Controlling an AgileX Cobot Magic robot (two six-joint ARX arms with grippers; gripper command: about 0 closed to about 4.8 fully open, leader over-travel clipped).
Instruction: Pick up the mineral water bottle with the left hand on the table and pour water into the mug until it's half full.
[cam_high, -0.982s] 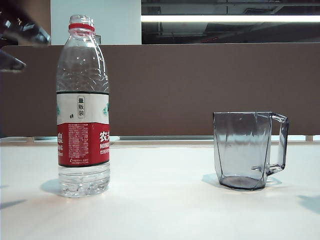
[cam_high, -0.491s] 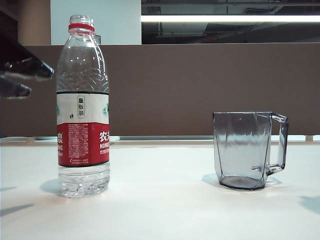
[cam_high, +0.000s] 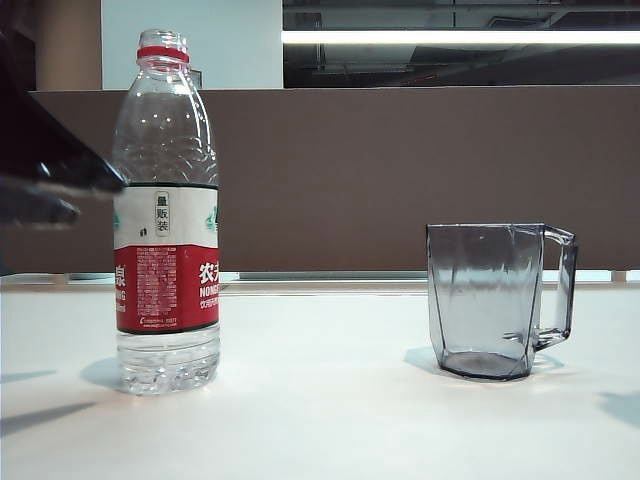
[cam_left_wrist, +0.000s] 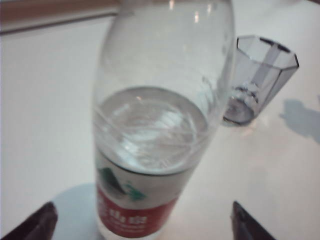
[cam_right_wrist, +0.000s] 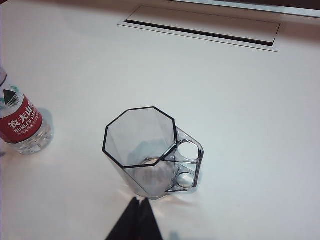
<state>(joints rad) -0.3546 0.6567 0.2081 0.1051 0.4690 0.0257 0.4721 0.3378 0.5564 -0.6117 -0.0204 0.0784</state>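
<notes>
My left fingers (cam_left_wrist: 35, 226) are standing spread wide apart, one dark tip on each side of the mineral water bottle (cam_left_wrist: 160, 125) and not touching it; seen from the exterior camera, my left gripper (cam_high: 70, 195) is hanging at the left edge, level with the top of the bottle's label and just beside it. My right gripper (cam_right_wrist: 136, 220) is hovering just short of the mug (cam_right_wrist: 150, 152), its two fingertips lying pressed together into one dark point. I am counting one bottle and one mug. Both are standing upright and well apart on the table (cam_high: 320, 420), a plain white top, with the bottle (cam_high: 166, 210) to the left and the mug (cam_high: 495, 300) to the right, its angular handle pointing away from the bottle. A long narrow slot (cam_right_wrist: 200, 26) is running across the far part of the tabletop. Behind the table a brown partition wall (cam_high: 400, 180) is crossing the room, and above it a bright strip light (cam_high: 460, 37) is glowing. The bottle is uncapped, with a red neck ring and a white-and-red label, and is holding clear water up to about the top of its label. The grey-tinted faceted mug is looking empty.
</notes>
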